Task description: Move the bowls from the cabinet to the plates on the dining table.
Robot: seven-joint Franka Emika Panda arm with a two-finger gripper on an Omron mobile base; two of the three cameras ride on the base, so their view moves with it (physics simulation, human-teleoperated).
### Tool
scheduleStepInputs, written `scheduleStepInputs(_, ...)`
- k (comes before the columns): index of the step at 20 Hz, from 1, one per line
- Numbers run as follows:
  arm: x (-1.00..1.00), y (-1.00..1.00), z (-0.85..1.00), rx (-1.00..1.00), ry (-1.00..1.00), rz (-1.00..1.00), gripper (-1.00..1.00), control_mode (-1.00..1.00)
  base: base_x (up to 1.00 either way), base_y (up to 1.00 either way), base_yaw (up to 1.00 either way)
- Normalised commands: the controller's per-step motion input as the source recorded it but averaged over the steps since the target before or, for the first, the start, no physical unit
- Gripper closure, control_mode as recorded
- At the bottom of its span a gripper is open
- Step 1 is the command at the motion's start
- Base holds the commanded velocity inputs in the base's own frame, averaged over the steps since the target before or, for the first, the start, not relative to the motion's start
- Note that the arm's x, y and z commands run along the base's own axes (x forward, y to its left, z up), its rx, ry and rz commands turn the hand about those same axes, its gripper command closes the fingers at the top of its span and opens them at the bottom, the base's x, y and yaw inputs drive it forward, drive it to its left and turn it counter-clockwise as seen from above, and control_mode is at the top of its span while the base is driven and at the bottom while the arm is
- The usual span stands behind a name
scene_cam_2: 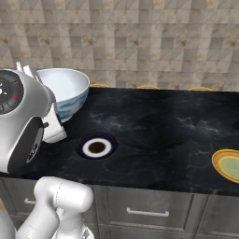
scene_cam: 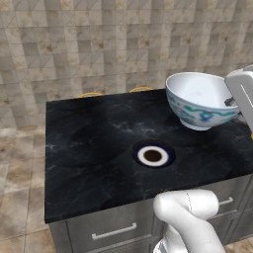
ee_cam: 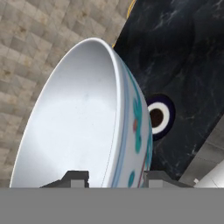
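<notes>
My gripper (ee_cam: 113,177) is shut on the rim of a white bowl with a blue-teal pattern (ee_cam: 83,122), one finger inside and one outside. The bowl (scene_cam: 197,106) hangs tilted above the right part of the black marble dining table (scene_cam: 89,143). From the right base view the bowl (scene_cam_2: 65,86) sits behind my hand, over the table's left end (scene_cam_2: 158,126). An orange-yellow plate (scene_cam_2: 228,165) lies flat near the table's front right corner, far from the bowl. The cabinet is in view.
A small dark blue and white ring-shaped dish with a brown centre (scene_cam: 152,155) rests on the table just below and in front of the bowl. Orange-yellow curved rims (scene_cam_2: 148,87) peek over the table's far edge. Grey drawers (scene_cam: 113,231) run under the front edge. A tiled wall stands behind.
</notes>
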Motion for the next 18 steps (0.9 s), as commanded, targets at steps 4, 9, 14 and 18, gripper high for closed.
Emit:
scheduleStepInputs(4,0.03,0.0,0.0,0.0,0.0,0.0,1.0,-1.0,0.0,0.0,0.0)
scheduleStepInputs(9,0.37,-0.25,-0.01,0.0,0.01,0.05,1.0,-1.0,0.0,0.0,0.0)
scheduleStepInputs(14,0.49,-0.34,-0.08,-0.02,0.08,0.11,1.0,-1.0,0.0,0.0,0.0)
scheduleStepInputs(18,0.5,-0.08,-0.32,0.0,0.12,0.12,1.0,-1.0,0.0,0.0,0.0)
